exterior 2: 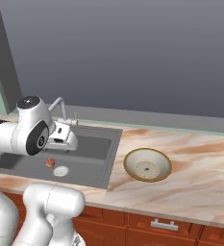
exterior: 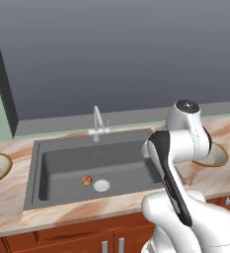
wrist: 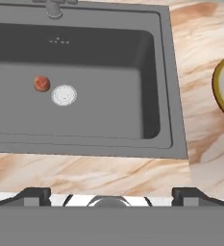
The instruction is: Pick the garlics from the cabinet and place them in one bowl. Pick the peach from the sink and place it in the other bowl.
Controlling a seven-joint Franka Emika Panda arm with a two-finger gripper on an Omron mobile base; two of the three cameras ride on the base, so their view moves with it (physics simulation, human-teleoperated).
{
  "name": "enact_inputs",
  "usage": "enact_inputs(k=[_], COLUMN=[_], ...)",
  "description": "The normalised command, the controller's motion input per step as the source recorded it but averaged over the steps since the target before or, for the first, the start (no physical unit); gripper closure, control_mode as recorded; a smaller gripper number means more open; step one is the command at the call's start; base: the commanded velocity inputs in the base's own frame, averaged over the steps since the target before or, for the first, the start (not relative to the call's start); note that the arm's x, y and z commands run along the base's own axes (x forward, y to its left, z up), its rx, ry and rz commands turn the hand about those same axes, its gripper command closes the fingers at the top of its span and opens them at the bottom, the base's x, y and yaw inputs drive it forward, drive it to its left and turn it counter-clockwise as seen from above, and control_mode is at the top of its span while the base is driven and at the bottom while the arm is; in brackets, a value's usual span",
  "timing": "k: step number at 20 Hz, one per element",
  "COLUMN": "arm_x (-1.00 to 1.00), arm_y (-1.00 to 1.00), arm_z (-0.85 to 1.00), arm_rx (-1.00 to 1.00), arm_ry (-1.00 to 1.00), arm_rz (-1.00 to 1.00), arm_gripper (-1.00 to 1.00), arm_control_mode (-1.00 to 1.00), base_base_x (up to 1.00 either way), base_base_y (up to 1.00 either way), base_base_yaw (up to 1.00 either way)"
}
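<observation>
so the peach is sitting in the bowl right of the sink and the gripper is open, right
Not quite. The peach lies on the floor of the sink, beside the drain, as the hand view shows. The bowl right of the sink holds no fruit. The gripper is open.

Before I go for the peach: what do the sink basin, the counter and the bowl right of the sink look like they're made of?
Sink: matte dark grey, probably composite or coated metal, no shine. Counter: polished-looking pink-beige marble, brown veining. Bowl: seemingly glazed ceramic, cream inside with a golden-brown rim.

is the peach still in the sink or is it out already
In the sink. The peach lies on the basin floor of the sink, right beside the drain, and the open gripper holds nothing.
</observation>
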Motion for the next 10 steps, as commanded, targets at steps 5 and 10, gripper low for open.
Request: enact_inputs(k=[5, 10], arm_x=[0.22, 0.37], arm_y=[0.68, 0.46], arm_z=[-0.23, -0.37], arm_rx=[0.02, 0.05], arm_ry=[0.0, 0.0], arm_rz=[0.0, 0.0], arm_gripper=[-1.0, -1.0], arm_control_mode=[-1.0, -1.0], base_base_x=[0.0, 0.0], base_base_y=[0.0, 0.0], base_base_yaw=[0.0, 0.0])
